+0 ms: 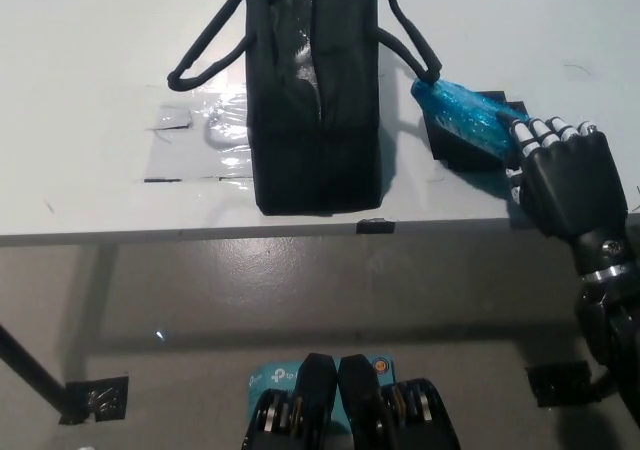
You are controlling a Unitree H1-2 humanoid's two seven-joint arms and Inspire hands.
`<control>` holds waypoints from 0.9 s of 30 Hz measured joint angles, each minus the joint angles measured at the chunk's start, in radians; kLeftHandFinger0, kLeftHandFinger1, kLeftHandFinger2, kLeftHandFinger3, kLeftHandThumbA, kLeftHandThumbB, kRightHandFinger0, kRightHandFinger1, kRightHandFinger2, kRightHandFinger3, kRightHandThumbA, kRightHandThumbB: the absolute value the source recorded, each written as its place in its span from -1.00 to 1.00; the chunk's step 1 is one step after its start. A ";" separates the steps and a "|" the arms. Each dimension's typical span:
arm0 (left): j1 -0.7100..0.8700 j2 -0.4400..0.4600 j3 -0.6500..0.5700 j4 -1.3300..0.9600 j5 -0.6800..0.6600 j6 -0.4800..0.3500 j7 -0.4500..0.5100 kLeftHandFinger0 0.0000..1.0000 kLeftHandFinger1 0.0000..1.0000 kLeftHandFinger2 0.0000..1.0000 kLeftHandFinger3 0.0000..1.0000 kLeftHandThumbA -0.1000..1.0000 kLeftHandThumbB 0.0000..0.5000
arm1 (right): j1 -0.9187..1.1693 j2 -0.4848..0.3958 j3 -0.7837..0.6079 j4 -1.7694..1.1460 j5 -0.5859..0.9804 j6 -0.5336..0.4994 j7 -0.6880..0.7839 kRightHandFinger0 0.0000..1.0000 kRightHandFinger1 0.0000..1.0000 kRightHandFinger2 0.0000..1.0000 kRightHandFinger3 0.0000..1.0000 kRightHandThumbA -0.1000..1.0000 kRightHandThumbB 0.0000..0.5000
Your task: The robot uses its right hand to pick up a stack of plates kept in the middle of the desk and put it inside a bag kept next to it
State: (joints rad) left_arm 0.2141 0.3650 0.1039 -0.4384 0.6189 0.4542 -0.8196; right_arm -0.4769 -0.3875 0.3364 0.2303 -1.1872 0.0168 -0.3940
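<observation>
- Right now the black right hand (565,180) is closed on the stack of blue plates (470,118), its fingers (545,133) curled over the stack's nearer rim, above the desk's (90,60) front edge toward its right side.
- The stack of blue plates is tipped steeply, almost on edge, so it shows as a narrow blue sliver; its upper end points at the bag and lies just beside the right-hand handle (408,38).
- Beneath the tilted plates a dark patch (452,135) shows on the desk; whether it is tape, shadow or both cannot be told.
- The black bag (315,100) stands upright near the middle of the desk, close to the front edge, its mouth open toward the camera with shiny lining visible inside.
- Its two handles droop outward, one over each side, the left loop (205,45) lying on the desk.
- A sheet of clear film or tape (200,135) lies flat on the desk, touching the bag's left side.
- A small dark tab (375,226) sits on the desk's front edge below the bag.
- The white left hand does not show in the head view.
</observation>
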 measured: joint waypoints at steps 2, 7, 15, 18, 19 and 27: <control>0.000 0.000 0.000 0.000 -0.001 0.000 0.000 0.43 0.47 0.53 0.66 -1.00 -0.95 | 0.004 0.000 0.000 -0.001 0.000 0.003 0.003 -1.00 -0.97 -0.40 -0.91 -1.00 -0.40; 0.000 0.000 0.001 0.000 -0.007 0.000 0.000 0.46 0.50 0.56 0.71 -1.00 -0.98 | 0.014 0.008 -0.007 -0.001 0.010 0.005 0.003 -1.00 -0.84 -0.26 -0.88 -0.96 -0.88; -0.001 -0.003 0.001 0.004 -0.008 0.000 0.000 0.43 0.47 0.56 0.70 -1.00 -0.95 | 0.026 0.084 -0.116 -0.031 0.123 0.035 0.046 -1.00 -1.00 -0.72 -1.00 -1.00 -0.09; 0.000 -0.004 0.001 0.007 -0.008 -0.001 0.000 0.40 0.45 0.54 0.68 -1.00 -0.95 | 0.026 0.116 -0.170 -0.039 0.174 0.051 0.061 -1.00 -1.00 -0.96 -1.00 -1.00 -0.28; 0.000 -0.004 0.001 0.008 -0.008 -0.001 0.000 0.40 0.45 0.53 0.68 -1.00 -0.95 | 0.025 0.126 -0.191 -0.042 0.193 0.055 0.065 -1.00 -1.00 -0.97 -0.99 -1.00 -0.28; 0.000 -0.005 0.001 0.015 -0.008 -0.001 0.000 0.46 0.50 0.56 0.76 -1.00 -1.00 | 0.015 0.185 -0.335 -0.057 0.344 0.088 0.085 -1.00 -1.00 -0.22 0.06 -1.00 -0.98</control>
State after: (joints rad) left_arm 0.2138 0.3600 0.1045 -0.4230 0.6113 0.4532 -0.8197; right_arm -0.4621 -0.2022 0.0015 0.1733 -0.8433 0.1051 -0.3091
